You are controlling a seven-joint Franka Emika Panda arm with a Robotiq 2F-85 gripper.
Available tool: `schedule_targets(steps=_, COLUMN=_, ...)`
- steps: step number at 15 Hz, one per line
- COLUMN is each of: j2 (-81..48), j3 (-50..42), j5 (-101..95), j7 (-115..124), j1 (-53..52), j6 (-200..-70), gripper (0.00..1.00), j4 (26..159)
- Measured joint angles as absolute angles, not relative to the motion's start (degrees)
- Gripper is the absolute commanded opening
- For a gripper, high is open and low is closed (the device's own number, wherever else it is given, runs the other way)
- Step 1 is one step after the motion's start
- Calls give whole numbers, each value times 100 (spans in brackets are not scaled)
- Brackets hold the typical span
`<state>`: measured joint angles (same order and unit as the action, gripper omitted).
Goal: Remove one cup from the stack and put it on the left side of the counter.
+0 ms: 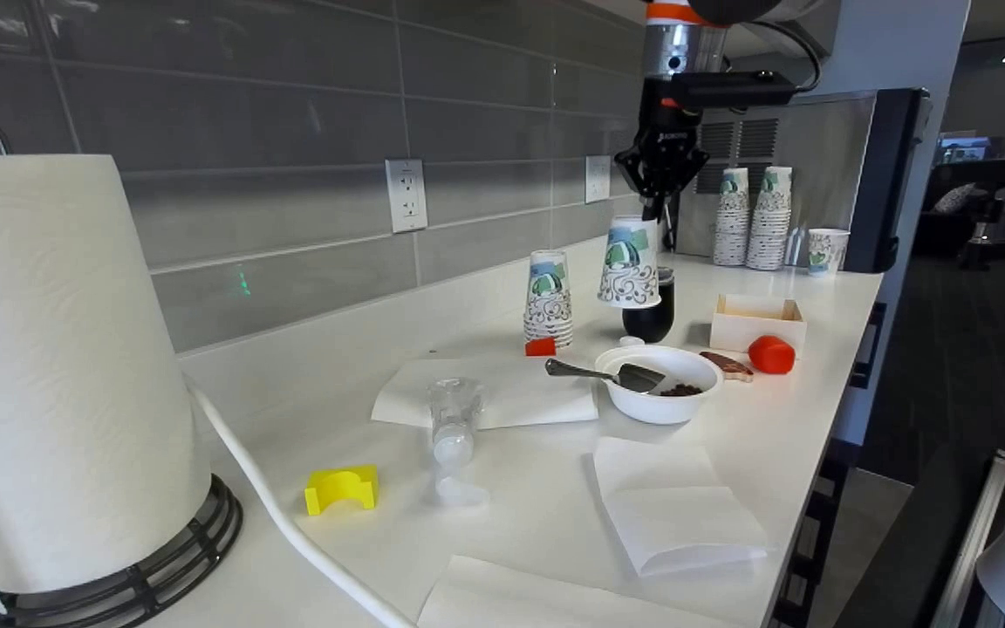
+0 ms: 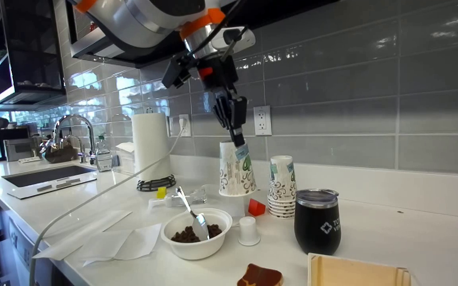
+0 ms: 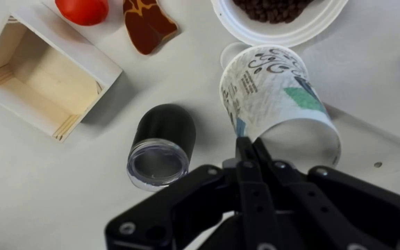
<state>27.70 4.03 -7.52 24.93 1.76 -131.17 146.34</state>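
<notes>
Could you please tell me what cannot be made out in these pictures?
Inside of held cup: hidden by its wall and base, all views.
Its fine print: too small, wrist view.
Black mug: partly behind the held cup in an exterior view.
White bowl: cut off by the wrist view's top edge.

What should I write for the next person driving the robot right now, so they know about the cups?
Pincer: closed, pinching the top edge of one cup.
Cup: upside down, up in the air over the counter.
Stack: standing upside down on the counter.
Done: one cup is off the stack.
To do: carry it to the counter's left side, set it down, let go.
</notes>
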Motion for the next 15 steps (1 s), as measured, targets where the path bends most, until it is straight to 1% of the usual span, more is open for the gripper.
schedule_targets(steps=7, j2=3100, j3=687, j5=-314, j7=2039, j1=-283, j6=-14014, gripper=1, j4=15320)
schedule_targets(steps=15, j2=3289, j3=1232, j5=-161, j7=1736, j1=-880, j6=-14436, gripper=1, j4=15410)
